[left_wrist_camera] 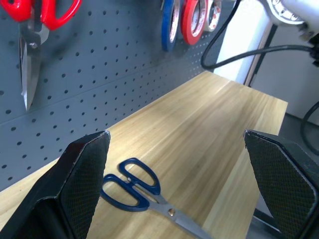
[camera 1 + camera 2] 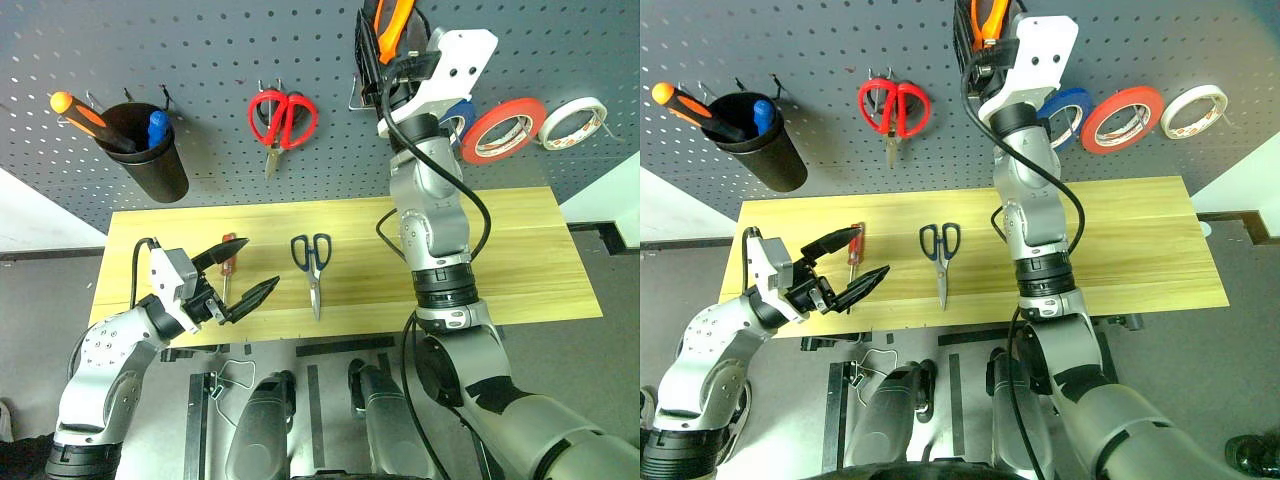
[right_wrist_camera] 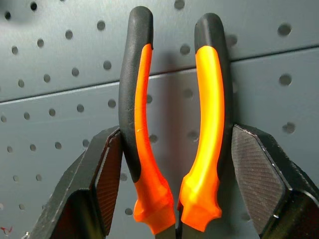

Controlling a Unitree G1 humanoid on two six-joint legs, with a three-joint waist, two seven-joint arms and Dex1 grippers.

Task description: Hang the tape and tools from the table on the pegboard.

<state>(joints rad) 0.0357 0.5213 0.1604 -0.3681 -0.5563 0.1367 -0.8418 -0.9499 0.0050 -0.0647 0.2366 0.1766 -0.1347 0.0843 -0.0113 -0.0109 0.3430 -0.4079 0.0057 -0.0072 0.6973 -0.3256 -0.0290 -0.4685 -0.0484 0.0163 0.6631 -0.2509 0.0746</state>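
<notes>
Pliers (image 3: 174, 129) with orange-and-black handles are raised against the pegboard (image 2: 200, 60), handles upward, clamped between the two fingers (image 3: 107, 174) of the right gripper (image 3: 174, 169), one pad pressed to the outside of each handle. In the head views the right arm reaches up to the board just left of the blue ring (image 2: 1068, 108).

Red tape (image 2: 503, 130) hangs on the pegboard between the blue ring and the white ring (image 2: 572, 122).

Blue-handled scissors (image 2: 313, 265) lie flat on the table (image 2: 520, 260) near its middle, blades toward the front edge. The small red-handled screwdriver (image 2: 228, 262) lies on the table to their left, partly behind the left gripper's upper finger.

The left gripper (image 2: 237, 278) hovers over the table's front left part, its fingers (image 1: 82, 179) spread wide and grasping nothing; in the left wrist view the scissors lie ahead, between them.

On the pegboard's left part a black cup (image 2: 150, 150) holds an orange-handled screwdriver (image 2: 85, 118) and a blue-tipped item I cannot identify. Red-handled scissors (image 2: 280, 122) hang to the cup's right, blades down.
</notes>
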